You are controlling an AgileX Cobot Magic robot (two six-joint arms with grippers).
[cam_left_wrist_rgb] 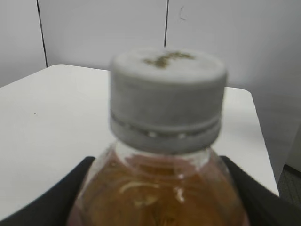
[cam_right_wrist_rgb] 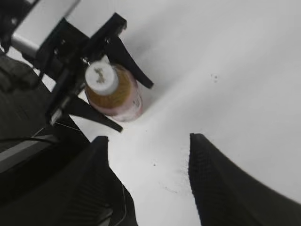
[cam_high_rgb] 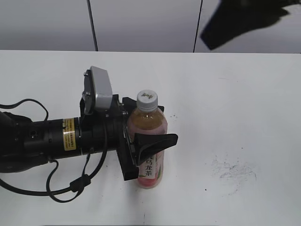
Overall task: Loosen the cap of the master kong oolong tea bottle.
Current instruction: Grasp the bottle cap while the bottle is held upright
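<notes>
The master kong oolong tea bottle (cam_high_rgb: 149, 141) stands upright on the white table, full of amber tea, with a pink label. Its light-grey cap (cam_high_rgb: 147, 99) is on the neck and fills the left wrist view (cam_left_wrist_rgb: 167, 99). My left gripper (cam_high_rgb: 160, 125) comes in from the left and is shut on the bottle's body below the shoulder. One black finger (cam_high_rgb: 157, 141) crosses the front and the other sits behind. My right gripper (cam_right_wrist_rgb: 148, 139) hangs open and empty high above the table, off to the side of the bottle (cam_right_wrist_rgb: 120, 96) and cap (cam_right_wrist_rgb: 101, 77). It shows as a dark blur (cam_high_rgb: 244, 21) at the top right.
The left arm's body and loose black cables (cam_high_rgb: 61, 188) lie across the table's left side. Grey scuff marks (cam_high_rgb: 233, 169) dot the table (cam_high_rgb: 244, 94) to the right of the bottle. A panelled wall runs behind the table's far edge.
</notes>
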